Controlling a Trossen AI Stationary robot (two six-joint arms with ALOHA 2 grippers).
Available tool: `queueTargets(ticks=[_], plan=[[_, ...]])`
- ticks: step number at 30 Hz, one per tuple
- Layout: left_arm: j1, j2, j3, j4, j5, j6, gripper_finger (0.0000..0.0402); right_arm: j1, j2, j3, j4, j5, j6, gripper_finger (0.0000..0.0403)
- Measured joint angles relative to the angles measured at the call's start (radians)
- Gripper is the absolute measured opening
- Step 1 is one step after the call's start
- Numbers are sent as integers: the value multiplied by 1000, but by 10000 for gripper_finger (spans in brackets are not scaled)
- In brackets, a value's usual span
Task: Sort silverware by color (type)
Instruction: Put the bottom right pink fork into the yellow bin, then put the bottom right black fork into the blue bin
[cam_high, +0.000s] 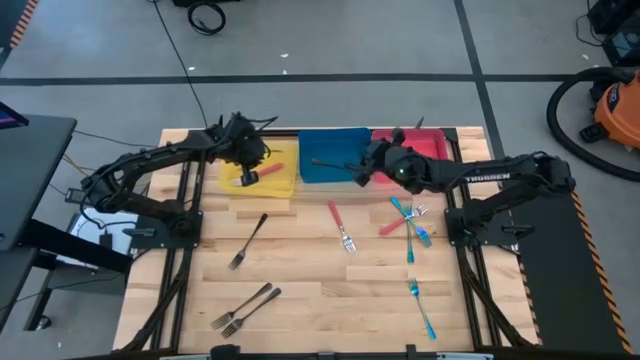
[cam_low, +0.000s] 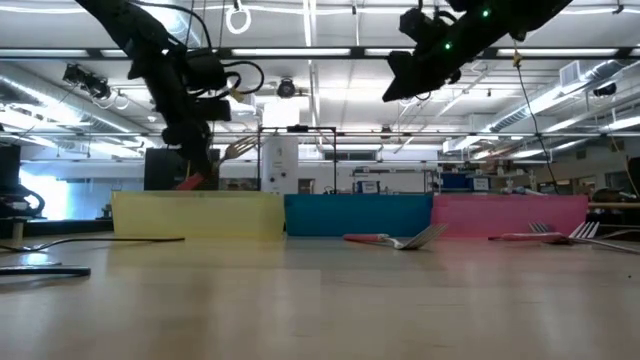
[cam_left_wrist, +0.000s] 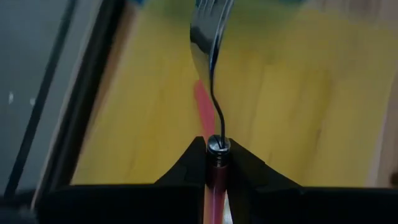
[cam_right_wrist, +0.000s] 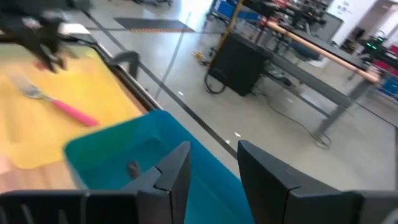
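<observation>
The left pincer (cam_left_wrist: 214, 163) hung over the yellow bin (cam_high: 285, 180), clenched on 1 red-handled fork (cam_left_wrist: 210, 93) – tines pointing straight ahead, away from its fingers.

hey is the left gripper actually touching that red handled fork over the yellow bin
Touching. In the left wrist view the left gripper has both fingers pressed against the red-handled fork, clamped at the top of its handle above the yellow bin.

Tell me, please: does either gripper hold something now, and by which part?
The left gripper holds a red-handled fork by the top of its handle, over the yellow bin. The right gripper is open and holds nothing.
</observation>
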Motion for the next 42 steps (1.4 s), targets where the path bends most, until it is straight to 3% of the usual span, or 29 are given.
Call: queueTargets(ticks=[10,17,24,34,42], plan=[[3,68,0,-15,-20,-4,34,-99,1,-1,-44,-2,-39,141],[8,150,0,93,-38,57,35,-146,-2,0,-42,-2,-60,141],[21,157,0,52,-93,6,64,-175,-6,-1,-43,-2,-71,141],[21,157,0,42,-98,-16,75,-171,-19,-1,-64,-3,-71,141],[14,157,0,59,-203,-16,101,-107,-62,-1,-67,-3,-71,141]])
